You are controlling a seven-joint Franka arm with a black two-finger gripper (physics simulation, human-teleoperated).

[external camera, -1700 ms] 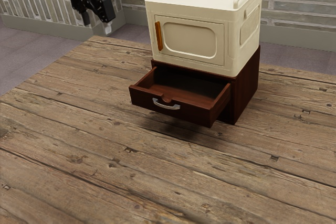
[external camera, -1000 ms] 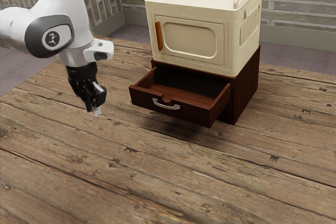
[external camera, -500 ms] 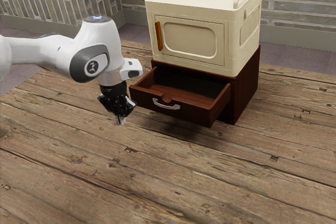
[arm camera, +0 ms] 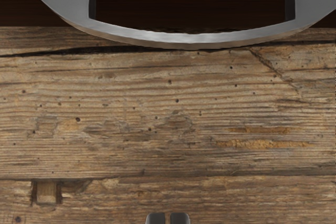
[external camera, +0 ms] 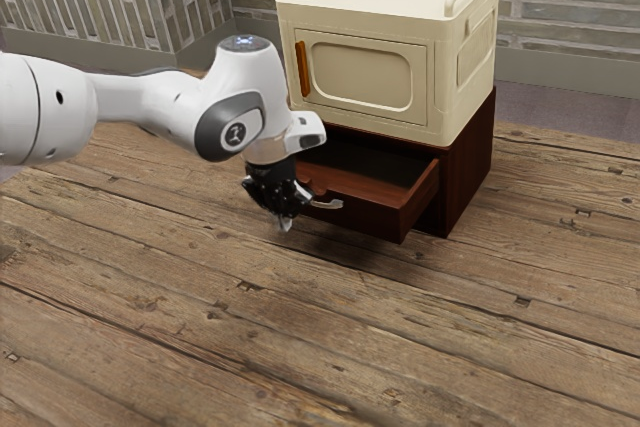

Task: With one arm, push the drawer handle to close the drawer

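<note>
Silver-grey metal, the bowed drawer handle (external camera: 326,204) is fixed to the dark brown front of the drawer (external camera: 370,219), which juts out well past its cabinet (external camera: 468,167). That cabinet stands toward the far edge of the plank table (external camera: 400,347), with the table's far corner off toward the exterior view's left.

We have the black two-finger gripper (external camera: 285,224) pointing down just outside the drawer front, covering part of it in the exterior view, near one end of the handle. Its jaws are brought together, with only a sliver between the tips, and they have hold of nothing. From the wrist, bare planks show between our fingertips and the curve of the handle, so we judge that we are near it but not touching.

We take the step in hand to be the final approach, with the closing push itself not begun. Next we should line the closed tips up with the middle of the handle, make light contact, then drive straight toward the cabinet until the front meets it. If our tips are too low, we could slip under the bow; if we press near one end, the drawer may rack on its runners.

Above, the cream storage box (external camera: 365,77) with its orange-brown door handle (external camera: 303,69) sits on the cabinet, and our white arm (external camera: 225,87) should keep clear of it as we push.
</note>
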